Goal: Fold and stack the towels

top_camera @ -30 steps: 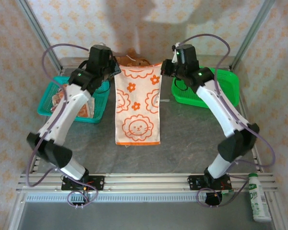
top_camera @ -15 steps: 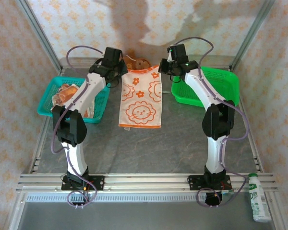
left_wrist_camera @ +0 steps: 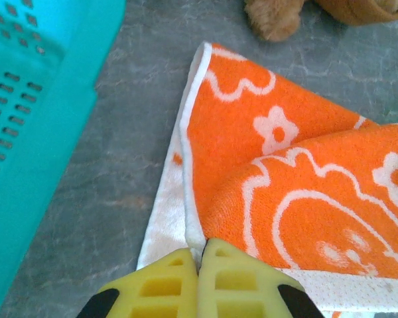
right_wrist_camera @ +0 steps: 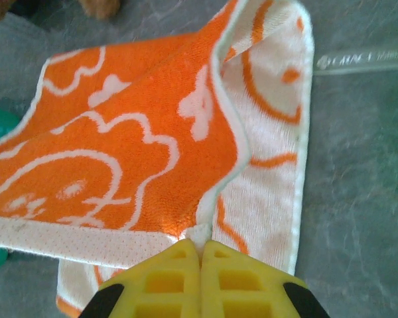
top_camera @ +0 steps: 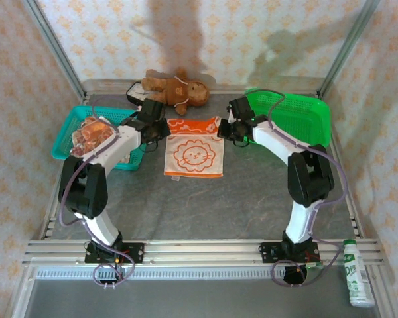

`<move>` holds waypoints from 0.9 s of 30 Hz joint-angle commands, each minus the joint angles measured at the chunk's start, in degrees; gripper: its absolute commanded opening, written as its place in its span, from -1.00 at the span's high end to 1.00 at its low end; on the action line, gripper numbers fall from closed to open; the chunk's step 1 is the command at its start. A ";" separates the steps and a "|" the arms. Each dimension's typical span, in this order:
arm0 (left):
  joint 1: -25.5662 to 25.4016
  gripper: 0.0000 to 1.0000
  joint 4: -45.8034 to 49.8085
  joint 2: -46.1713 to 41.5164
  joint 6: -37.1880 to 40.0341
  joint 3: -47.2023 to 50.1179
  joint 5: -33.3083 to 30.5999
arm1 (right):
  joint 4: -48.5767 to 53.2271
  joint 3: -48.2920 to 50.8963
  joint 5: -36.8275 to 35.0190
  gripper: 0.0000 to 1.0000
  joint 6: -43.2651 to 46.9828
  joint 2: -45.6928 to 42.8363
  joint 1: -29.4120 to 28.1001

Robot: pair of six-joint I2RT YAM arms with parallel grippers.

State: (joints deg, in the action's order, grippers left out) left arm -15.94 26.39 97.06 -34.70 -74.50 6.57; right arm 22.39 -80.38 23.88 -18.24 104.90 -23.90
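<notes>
The cream towel [top_camera: 192,156] with an orange lion lies on the grey table, its far part turned over so an orange strip with white flowers [top_camera: 192,126] faces up. My left gripper [top_camera: 163,130] is shut on the towel's left far corner, and my right gripper [top_camera: 223,129] is shut on the right far corner. In the left wrist view the yellow fingers [left_wrist_camera: 176,281] of my left gripper [left_wrist_camera: 200,246] pinch the white hem of the towel [left_wrist_camera: 285,179]. In the right wrist view my right gripper [right_wrist_camera: 200,246] clamps the corner of the towel [right_wrist_camera: 119,172]. More cloth [top_camera: 91,132] lies in the teal basket.
A teal basket [top_camera: 71,126] stands at the left and a green basket [top_camera: 298,112] at the right. The brown teddy bear [top_camera: 176,89] lies at the back. A bottle [top_camera: 358,273] lies off the table's near right corner.
Both grippers have lowered and drawn the towel's far edge toward the near side, folding it over. The hanging towel now lies shorter on the table, and the teddy bear is uncovered.
</notes>
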 commanded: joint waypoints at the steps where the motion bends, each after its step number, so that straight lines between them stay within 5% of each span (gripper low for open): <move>1: -1.16 1.00 -1.91 -4.16 -1.64 4.41 -0.50 | -3.35 3.79 -2.03 1.00 -1.15 -5.65 -0.97; 12: -4.00 1.00 -2.27 -11.92 -3.60 17.17 -1.79 | -7.96 18.50 -3.62 1.00 -6.00 -13.23 -5.03; 27: -7.28 1.00 -2.07 -16.10 -6.42 23.99 -2.52 | -7.77 24.92 -5.89 1.00 -8.24 -16.27 -8.20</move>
State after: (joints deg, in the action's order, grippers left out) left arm -22.83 24.23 83.94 -39.66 -51.07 6.44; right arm 14.87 -56.07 19.94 -25.52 90.65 -31.86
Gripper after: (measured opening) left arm 0.046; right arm 0.042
